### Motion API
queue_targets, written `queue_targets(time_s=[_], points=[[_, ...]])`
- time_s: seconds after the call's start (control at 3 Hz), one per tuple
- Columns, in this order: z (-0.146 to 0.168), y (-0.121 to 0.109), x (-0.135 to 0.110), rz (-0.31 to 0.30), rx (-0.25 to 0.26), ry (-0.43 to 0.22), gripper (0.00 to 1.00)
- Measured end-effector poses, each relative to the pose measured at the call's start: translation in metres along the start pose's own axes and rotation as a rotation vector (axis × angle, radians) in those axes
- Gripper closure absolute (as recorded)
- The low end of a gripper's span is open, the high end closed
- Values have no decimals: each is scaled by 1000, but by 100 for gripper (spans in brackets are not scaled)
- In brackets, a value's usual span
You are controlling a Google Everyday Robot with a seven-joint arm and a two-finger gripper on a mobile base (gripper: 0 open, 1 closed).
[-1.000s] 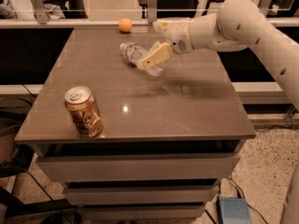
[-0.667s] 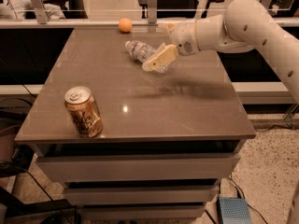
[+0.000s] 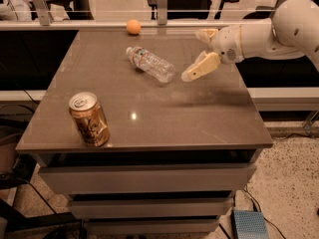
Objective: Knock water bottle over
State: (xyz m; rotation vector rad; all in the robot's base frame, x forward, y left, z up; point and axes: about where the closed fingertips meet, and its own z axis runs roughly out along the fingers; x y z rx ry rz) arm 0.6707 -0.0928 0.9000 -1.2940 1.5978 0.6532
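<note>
The water bottle [image 3: 150, 63] is clear and ribbed with a white-blue-red label band. It lies on its side on the brown table top [image 3: 199, 118], toward the back middle, cap end pointing back left. My gripper [image 3: 201, 53] hangs over the table just right of the bottle's base end, apart from it, with two cream fingers spread open and nothing between them. The white arm reaches in from the right.
A gold soda can [image 3: 89, 119] stands upright near the front left corner. An orange ball [image 3: 133, 27] rests at the table's back edge. A glass rail and office chairs lie behind. Drawers sit below the top.
The gripper has pulled back to the right, away from the bottle. The bottle now lies flat on the table, free of the fingers. The can and ball have not moved.
</note>
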Motion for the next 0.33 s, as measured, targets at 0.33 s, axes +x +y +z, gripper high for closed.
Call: queue_targets(time_s=[0.33], points=[[0, 0, 0, 0, 0, 0, 0]])
